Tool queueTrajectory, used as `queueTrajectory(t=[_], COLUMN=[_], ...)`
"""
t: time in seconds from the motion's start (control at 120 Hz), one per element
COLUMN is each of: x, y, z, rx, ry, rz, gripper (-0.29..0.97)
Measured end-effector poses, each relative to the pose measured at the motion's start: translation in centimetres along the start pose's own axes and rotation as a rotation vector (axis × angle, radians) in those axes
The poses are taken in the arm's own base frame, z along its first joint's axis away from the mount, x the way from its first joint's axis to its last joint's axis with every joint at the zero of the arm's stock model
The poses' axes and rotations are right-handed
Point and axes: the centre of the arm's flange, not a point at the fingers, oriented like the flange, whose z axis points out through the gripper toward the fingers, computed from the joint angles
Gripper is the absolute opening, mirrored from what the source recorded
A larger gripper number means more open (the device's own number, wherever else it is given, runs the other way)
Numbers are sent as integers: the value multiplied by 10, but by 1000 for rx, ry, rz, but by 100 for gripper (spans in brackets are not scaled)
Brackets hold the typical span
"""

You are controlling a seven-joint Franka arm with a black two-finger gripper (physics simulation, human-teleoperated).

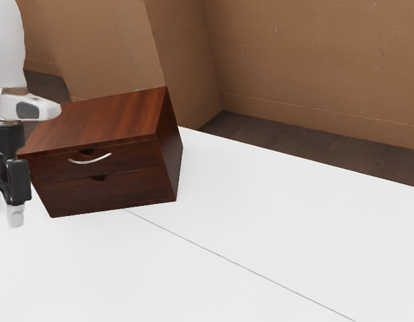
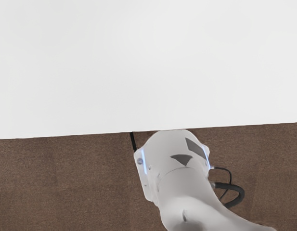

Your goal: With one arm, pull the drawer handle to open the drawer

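A dark wooden cabinet stands on the white table at the exterior view's left. It has two drawers. The upper drawer carries a curved silver handle and sits flush with the cabinet front. The lower drawer is also flush. My black gripper hangs at the exterior view's left edge, in front of the cabinet's left end and a little below handle height. Its fingers stand apart, open, with nothing between them. It is to the left of the handle and does not touch it.
Brown cardboard-like walls and a dark carpet strip lie behind the table. In the wrist view the table edge meets brown floor, with my white arm base below it.
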Motion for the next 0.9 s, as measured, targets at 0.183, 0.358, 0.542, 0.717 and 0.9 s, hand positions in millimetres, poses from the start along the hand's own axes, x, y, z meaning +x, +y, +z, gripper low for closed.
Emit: queueTrajectory(t=[0.183, 0.358, 0.542, 0.717, 0.9], x=[83, 68, 68, 104, 110], y=[-6, -54, -109, -125, -152], z=[-23, -45, -41, -18, -13], rx=[113, 282, 429, 537, 592], ry=[248, 429, 475, 487, 547], rz=[245, 385, 527, 716, 801], gripper=[68, 68, 68, 64, 53])
